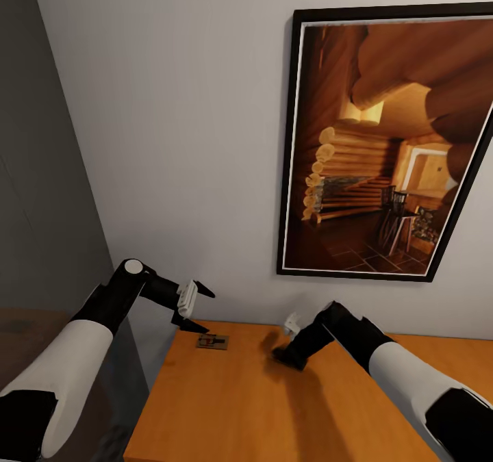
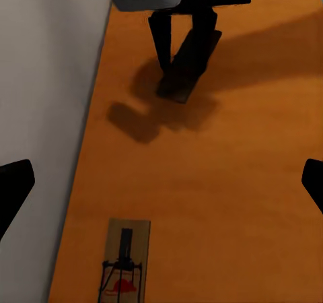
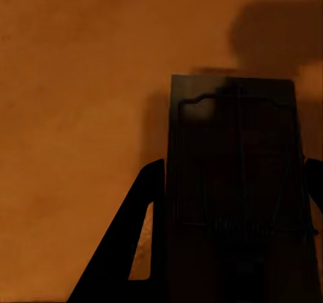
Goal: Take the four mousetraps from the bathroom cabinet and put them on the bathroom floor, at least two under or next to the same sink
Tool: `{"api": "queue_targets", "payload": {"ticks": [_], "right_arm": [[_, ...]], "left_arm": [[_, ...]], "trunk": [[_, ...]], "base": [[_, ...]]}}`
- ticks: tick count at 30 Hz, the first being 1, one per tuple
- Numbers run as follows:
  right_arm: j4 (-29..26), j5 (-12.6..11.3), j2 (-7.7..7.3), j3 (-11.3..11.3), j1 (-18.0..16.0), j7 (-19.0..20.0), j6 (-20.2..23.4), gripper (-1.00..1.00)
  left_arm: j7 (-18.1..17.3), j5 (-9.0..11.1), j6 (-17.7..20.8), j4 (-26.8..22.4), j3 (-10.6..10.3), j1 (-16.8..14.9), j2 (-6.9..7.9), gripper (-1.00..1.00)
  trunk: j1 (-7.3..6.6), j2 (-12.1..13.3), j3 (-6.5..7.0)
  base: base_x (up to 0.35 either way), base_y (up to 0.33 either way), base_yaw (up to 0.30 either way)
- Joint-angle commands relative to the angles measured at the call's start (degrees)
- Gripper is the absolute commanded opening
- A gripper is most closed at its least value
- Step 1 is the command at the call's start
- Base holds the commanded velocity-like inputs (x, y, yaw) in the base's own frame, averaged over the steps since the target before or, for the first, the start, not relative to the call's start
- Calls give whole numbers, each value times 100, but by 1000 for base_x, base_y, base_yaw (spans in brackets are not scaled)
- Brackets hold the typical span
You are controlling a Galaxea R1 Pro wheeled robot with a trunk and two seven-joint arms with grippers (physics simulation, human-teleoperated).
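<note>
The right gripper [image 1: 282, 356] presses down on the flat top of the low orange-brown wooden cabinet [image 1: 287, 407], and in the right wrist view its two dark fingers [image 3: 128, 249] bracket a small flat brown wooden mousetrap with dark wire parts [image 3: 235, 182]. They look clamped on the board, though that view is dim and the contact at each edge is hard to make out. The left gripper [image 1: 195, 308] hangs with its jaws wide apart just above a second mousetrap [image 1: 212, 342], which lies flat on the cabinet top near the back edge, at about ten o'clock from the right gripper and close to the pale grey wall [image 1: 171, 140].

If the hold on the gripped trap takes only its thin edges, my judgement is that the board could pivot or slip out when lifted, and fall back onto the wood. The left fingers, closing near the wall, may scrape it or push the second trap against it.

A large black-framed picture of a log-cabin interior [image 1: 390, 147] hangs on the wall at twelve o'clock above the cabinet. Nothing lies between either gripper and its trap. Neither the tiled floor nor the sink is in sight here.
</note>
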Motion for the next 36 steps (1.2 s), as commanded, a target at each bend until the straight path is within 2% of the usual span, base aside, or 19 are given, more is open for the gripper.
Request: {"api": "queue_targets", "payload": {"ticks": [1, 7, 10, 12, 14, 17, 21, 26, 36], "right_arm": [[-25, 20, -4, 4, -1, 96, 27, -100], [-687, -21, -87, -15, -1, 445, 40, -100], [-1066, -41, -286, -51, -1, 911, 74, -100], [-1218, -41, -430, -148, -1, 1232, 112, -100], [-1372, -41, -582, -380, -1, 1546, 155, -100], [-1462, -44, -690, -660, -1, 1739, 182, -100], [-1461, -64, -751, -745, -1, 1849, 192, -100], [-1471, -59, -714, -750, 11, 2357, 187, -100], [-1467, -203, -737, -788, 13, 2427, 398, -100]], "left_arm": [[-4, -9, -33, -4, -11, -2, 3, 100], [-4, -12, -33, -4, -10, -2, -4, 100], [-4, -12, -33, 2, -10, -2, -5, 100], [-4, -12, -33, 3, -10, -2, -6, 100], [-4, -12, -33, 4, -12, -2, -6, 100], [-4, -12, -29, 4, -11, -2, -12, 100], [-4, -12, -25, 4, -10, -2, -14, 100], [-4, -12, -24, 4, -17, -2, -54, 100], [-4, -12, -24, 4, -19, -2, -47, 100]], "trunk": [[2, -5, -3], [2, -5, -3], [2, -5, -3], [2, -5, -3], [2, -5, -3], [2, -5, -3], [2, -5, -3], [2, -5, -3], [2, -5, -3]], "base": [[0, 0, 0], [0, 0, 0], [0, 0, 0], [0, 0, 0], [0, 0, 0], [0, 0, 0], [0, 0, 0], [0, 0, 0], [0, 0, 0]]}}
